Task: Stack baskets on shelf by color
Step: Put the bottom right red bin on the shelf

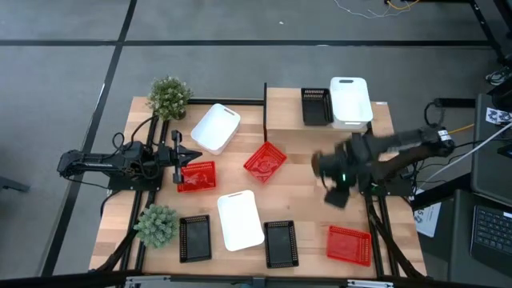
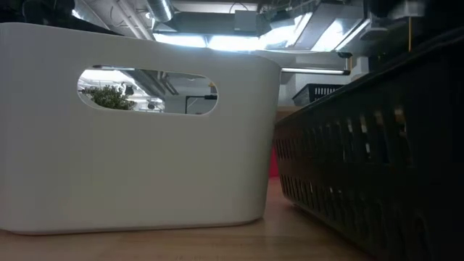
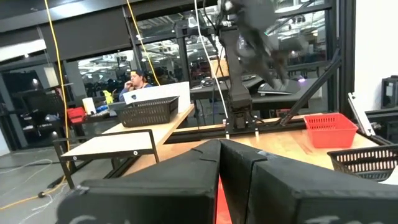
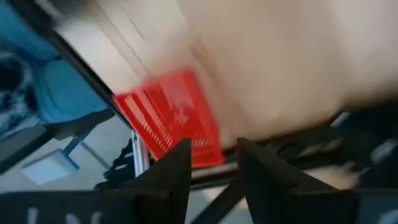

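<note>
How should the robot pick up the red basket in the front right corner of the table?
Probably by one long side wall of the red basket, coming straight down from above. It sits flat and open side up with bare table around it, so one jaw could slip inside and the other outside the thin mesh wall. The right gripper is nearest.

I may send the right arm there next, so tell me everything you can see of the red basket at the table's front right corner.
The red basket is a small, shallow rectangle with mesh walls, apparently plastic. It sits upright and empty on the wooden tabletop, slightly skewed to the table's edge, right of a black basket and apart from it. Nothing touches it. The right end effector is above the table nearby, and the right wrist view shows the basket beyond its fingers.
</note>
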